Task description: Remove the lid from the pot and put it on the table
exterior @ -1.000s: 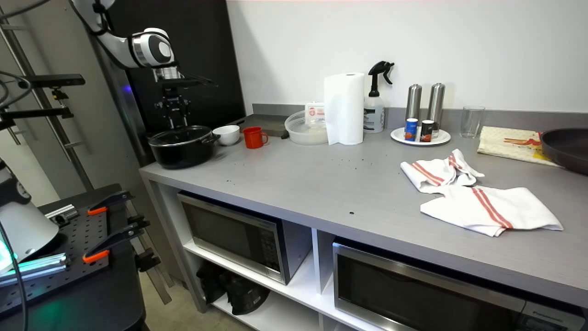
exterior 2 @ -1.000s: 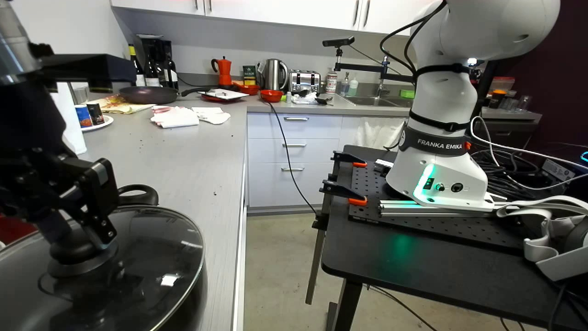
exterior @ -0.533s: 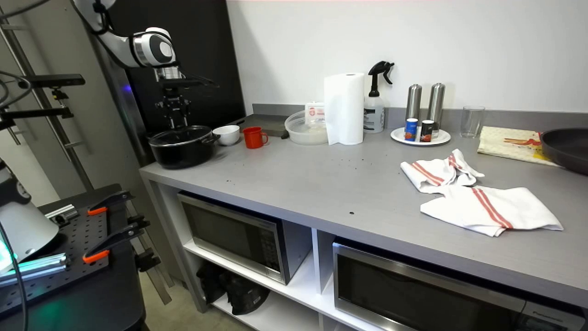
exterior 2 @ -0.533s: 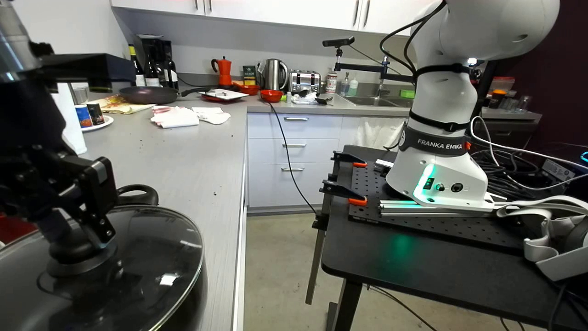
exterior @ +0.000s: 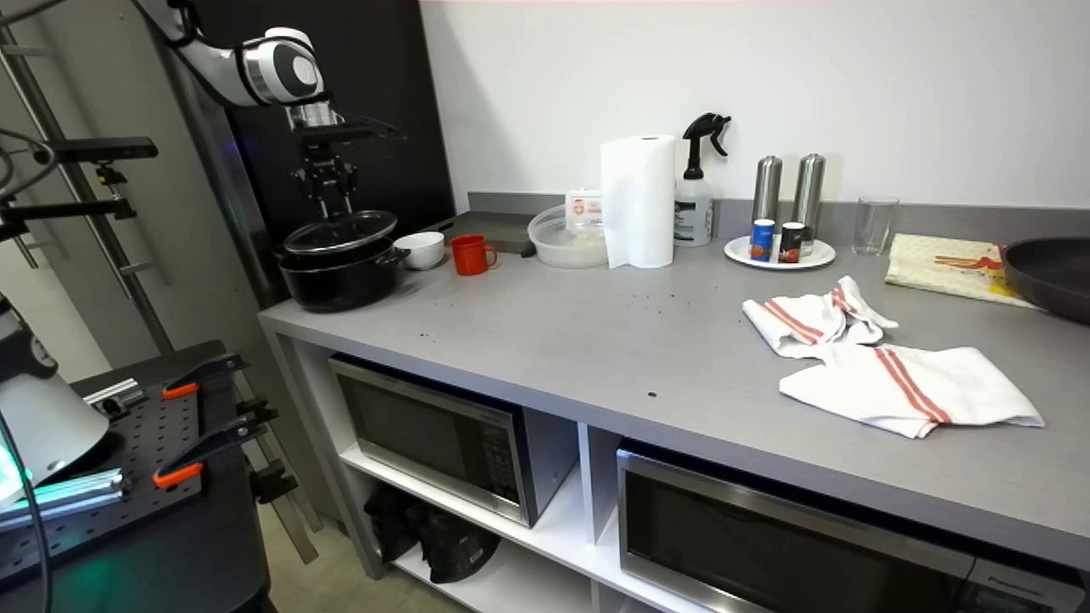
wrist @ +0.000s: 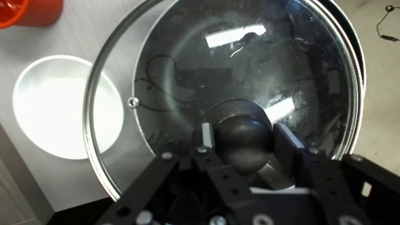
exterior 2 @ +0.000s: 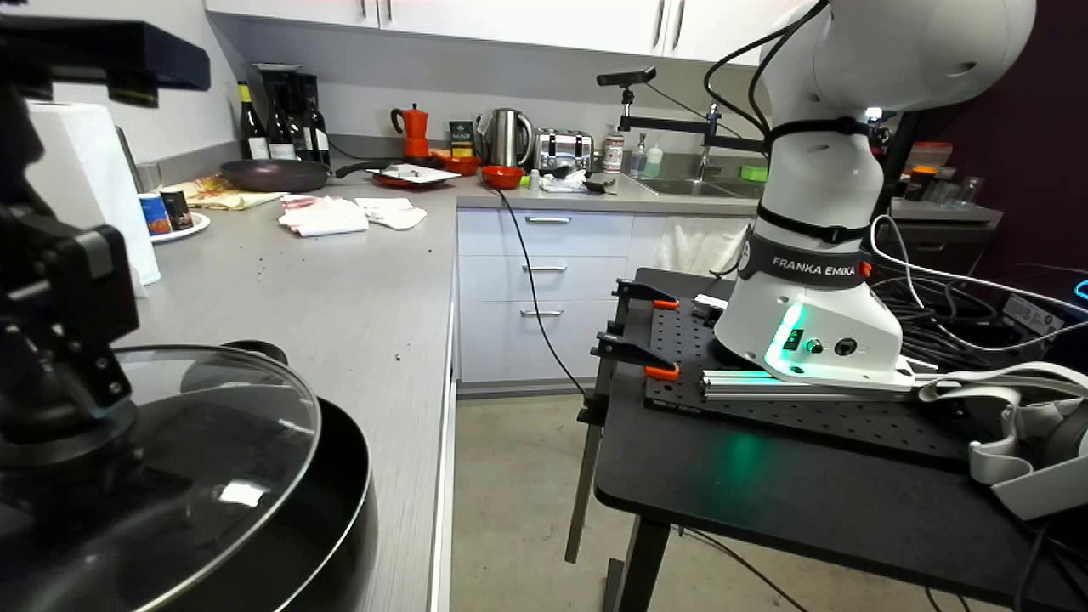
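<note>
The glass lid (exterior: pixel 341 233) with a metal rim and black knob is raised a little above the black pot (exterior: pixel 339 288) in both exterior views. A gap shows between the lid (exterior 2: pixel 229 450) and the pot (exterior 2: pixel 361 518), and the lid tilts slightly. My gripper (exterior: pixel 336 209) is above the lid. In the wrist view my gripper (wrist: pixel 243 137) has its fingers on either side of the black knob (wrist: pixel 243 140), shut on it. The pot's rim (wrist: pixel 354 37) shows past the lid's edge. The pot stands at the end of the grey table (exterior: pixel 579 340).
A white bowl (exterior: pixel 421 250) and a red mug (exterior: pixel 471 254) stand close beside the pot. Farther along are a plastic container (exterior: pixel 566 247), a paper towel roll (exterior: pixel 640 204), a spray bottle (exterior: pixel 694 209), a plate (exterior: pixel 817 255) with shakers, and towels (exterior: pixel 911 387).
My gripper has risen with the lid in it. The lid has come up off the pot and shifted slightly, opening a gap above the pot's rim. The pot stays in place.
</note>
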You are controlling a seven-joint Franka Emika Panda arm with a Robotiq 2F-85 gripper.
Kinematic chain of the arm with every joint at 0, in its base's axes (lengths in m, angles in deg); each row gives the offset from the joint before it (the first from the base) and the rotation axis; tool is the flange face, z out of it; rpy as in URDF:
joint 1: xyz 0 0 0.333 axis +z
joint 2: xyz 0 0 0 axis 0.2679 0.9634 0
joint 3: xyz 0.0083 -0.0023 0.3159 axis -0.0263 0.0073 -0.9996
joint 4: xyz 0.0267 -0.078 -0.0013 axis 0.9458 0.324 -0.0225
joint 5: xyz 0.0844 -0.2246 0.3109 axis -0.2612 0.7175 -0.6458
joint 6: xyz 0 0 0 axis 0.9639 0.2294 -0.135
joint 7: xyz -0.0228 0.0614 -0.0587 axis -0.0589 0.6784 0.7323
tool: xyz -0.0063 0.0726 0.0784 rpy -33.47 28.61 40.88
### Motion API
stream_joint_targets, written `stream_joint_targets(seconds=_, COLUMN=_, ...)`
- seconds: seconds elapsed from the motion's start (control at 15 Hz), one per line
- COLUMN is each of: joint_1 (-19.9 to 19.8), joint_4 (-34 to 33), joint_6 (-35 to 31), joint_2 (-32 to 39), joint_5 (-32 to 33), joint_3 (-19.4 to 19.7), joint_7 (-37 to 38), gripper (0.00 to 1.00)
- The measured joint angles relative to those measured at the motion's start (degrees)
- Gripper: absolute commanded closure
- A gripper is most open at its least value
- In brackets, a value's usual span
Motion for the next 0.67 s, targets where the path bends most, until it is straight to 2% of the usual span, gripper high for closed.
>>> stream_joint_targets(seconds=0.27, joint_1=-2.30, joint_4=-1.94, joint_6=-0.06, joint_2=-2.69, joint_5=-1.77, joint_3=1.11, joint_7=1.93, gripper=0.76)
stream_joint_targets(seconds=0.67, joint_1=-11.79, joint_4=-6.15, joint_6=-0.07, joint_2=-3.27, joint_5=-9.19, joint_3=5.71, joint_7=1.98, gripper=0.76)
